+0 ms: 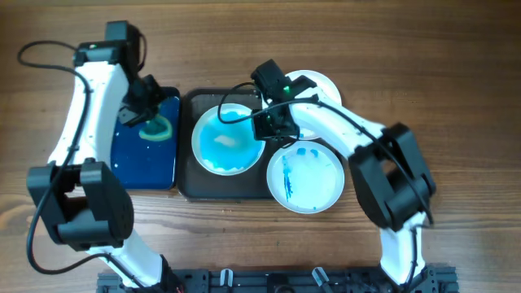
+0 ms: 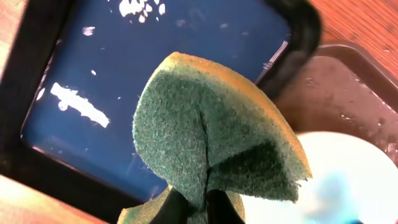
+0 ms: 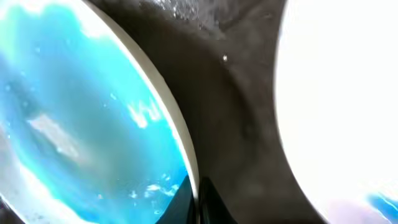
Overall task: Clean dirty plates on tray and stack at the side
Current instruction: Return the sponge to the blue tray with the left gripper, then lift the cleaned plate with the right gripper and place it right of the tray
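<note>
The right hand [image 1: 271, 124] pinches the teal plate [image 1: 226, 140] at its 3 o'clock rim, on the tray [image 1: 187, 185]; the left hand [image 2: 198, 208] clenches the sponge [image 2: 211, 137]. That wet rim could slip once scrubbing pushes.

The right gripper [image 1: 264, 134] crowds the teal plate [image 1: 220, 148] at its right rim; its left lies open.

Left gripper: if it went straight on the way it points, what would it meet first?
Probably the blue tray; the green sponge pinched in the left gripper would touch it first. How far off is unclear.
</note>
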